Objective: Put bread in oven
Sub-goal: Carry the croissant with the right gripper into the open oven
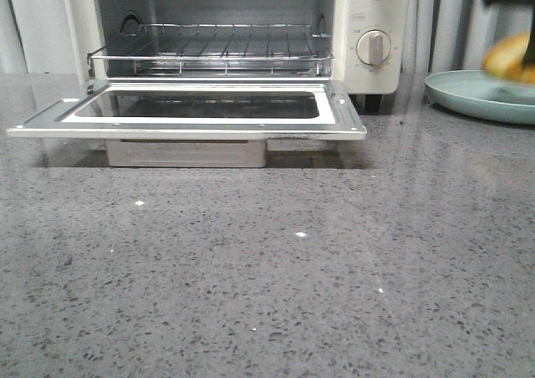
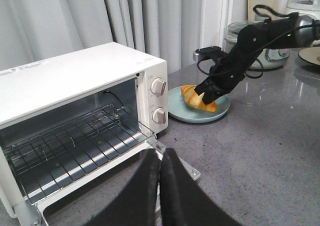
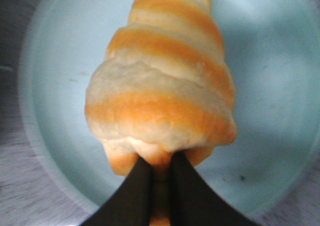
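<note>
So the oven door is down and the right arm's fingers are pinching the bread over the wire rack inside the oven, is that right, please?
Not quite: the bread is over the pale blue plate to the right of the oven, not over the wire rack, which is bare. The left wrist view shows this. The door is indeed down, and the right gripper does pinch the bread.

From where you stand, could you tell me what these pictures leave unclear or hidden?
- Bread: in the front view, blurred and cut by the right edge.
- Right end effector: in its wrist view, the bread hides the fingertips; whether it has lifted off the plate is unclear.
- Oven: in the front view, its top is cut off.
- Left end effector: fingers together; nothing visible between them.
</note>
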Controlling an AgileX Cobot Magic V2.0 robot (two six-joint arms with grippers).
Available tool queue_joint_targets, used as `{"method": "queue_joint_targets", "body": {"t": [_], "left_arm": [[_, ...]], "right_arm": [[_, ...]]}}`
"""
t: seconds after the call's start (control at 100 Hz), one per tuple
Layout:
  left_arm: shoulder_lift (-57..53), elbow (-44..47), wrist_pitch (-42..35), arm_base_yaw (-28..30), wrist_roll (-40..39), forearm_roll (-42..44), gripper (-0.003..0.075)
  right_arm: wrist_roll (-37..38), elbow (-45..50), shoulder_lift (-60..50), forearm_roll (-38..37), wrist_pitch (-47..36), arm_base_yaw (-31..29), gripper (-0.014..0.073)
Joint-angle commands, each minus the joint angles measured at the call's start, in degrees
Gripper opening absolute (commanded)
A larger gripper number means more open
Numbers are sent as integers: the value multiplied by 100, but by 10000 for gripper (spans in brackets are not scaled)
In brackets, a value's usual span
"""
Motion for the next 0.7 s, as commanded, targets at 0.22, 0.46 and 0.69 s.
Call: {"method": "queue_joint_targets", "body": {"t": [0.22,0.46,0.69], "left_arm": [[-241,-192,-382,16,-68,-180,-22],[-241,-192,-545,16,-68,-180,-22],[-241,-192,-533,16,-68,-180,-22]], "right_arm": [[-539,-183,-2748,431,-73,1936,-61],[-539,-183,-2110,366,-320,3761,-61],[-539,-555,-677,378,-644,3857,-61]]}}
